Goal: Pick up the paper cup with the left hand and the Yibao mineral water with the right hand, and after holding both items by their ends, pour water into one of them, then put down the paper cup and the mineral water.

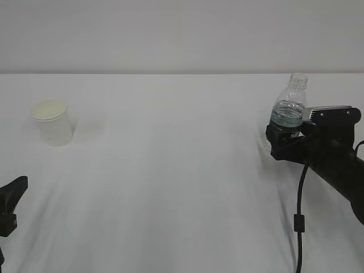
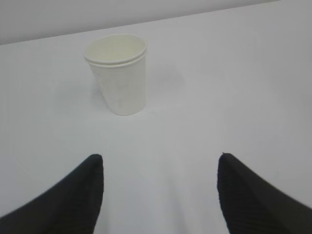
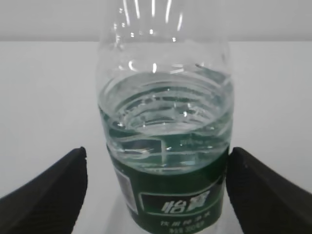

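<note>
The paper cup (image 1: 52, 122) stands upright and empty at the far left of the white table (image 1: 182, 187). In the left wrist view the paper cup (image 2: 117, 73) is well ahead of my open left gripper (image 2: 161, 161), which holds nothing. That left gripper (image 1: 17, 190) sits low at the left edge. The Yibao mineral water (image 1: 289, 108) stands upright at the right, uncapped. My right gripper (image 1: 278, 139) is open around its green label. In the right wrist view the bottle (image 3: 165, 185) fills the gap of the right gripper (image 3: 156, 153). There is a gap on its left, and its right side is close to the finger. Water (image 3: 165, 112) reaches just above the label.
A plain pale wall (image 1: 182, 34) runs behind the table's far edge. A wide stretch of bare white cloth lies between cup and bottle. The right arm's black cable (image 1: 300, 216) hangs down toward the front right.
</note>
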`<state>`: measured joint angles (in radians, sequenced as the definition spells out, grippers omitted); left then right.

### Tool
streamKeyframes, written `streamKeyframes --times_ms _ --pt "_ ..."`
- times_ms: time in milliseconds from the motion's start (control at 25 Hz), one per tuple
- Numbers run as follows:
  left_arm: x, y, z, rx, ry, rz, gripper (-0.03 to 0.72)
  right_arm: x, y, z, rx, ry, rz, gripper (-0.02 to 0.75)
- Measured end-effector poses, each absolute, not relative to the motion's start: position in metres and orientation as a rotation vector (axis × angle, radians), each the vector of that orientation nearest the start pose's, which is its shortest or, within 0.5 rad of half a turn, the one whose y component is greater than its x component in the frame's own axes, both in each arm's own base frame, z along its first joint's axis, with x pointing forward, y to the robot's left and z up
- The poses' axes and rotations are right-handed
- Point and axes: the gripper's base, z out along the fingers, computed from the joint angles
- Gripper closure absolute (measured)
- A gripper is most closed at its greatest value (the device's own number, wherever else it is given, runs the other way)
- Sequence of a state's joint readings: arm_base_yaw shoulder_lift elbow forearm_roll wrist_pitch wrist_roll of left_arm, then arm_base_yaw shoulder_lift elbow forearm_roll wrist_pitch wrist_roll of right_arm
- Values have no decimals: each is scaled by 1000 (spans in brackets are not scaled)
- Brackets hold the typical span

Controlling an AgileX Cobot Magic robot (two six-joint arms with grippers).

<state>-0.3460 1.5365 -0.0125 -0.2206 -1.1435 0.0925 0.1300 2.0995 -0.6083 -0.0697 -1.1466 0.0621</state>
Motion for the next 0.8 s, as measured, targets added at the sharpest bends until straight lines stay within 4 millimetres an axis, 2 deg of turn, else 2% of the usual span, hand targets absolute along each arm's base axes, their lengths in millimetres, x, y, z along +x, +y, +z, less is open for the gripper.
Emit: streamKeyframes --times_ms 800 --pt "165 -43 134 217 1854 -70 170 332 46 80 -101 1862 149 73"
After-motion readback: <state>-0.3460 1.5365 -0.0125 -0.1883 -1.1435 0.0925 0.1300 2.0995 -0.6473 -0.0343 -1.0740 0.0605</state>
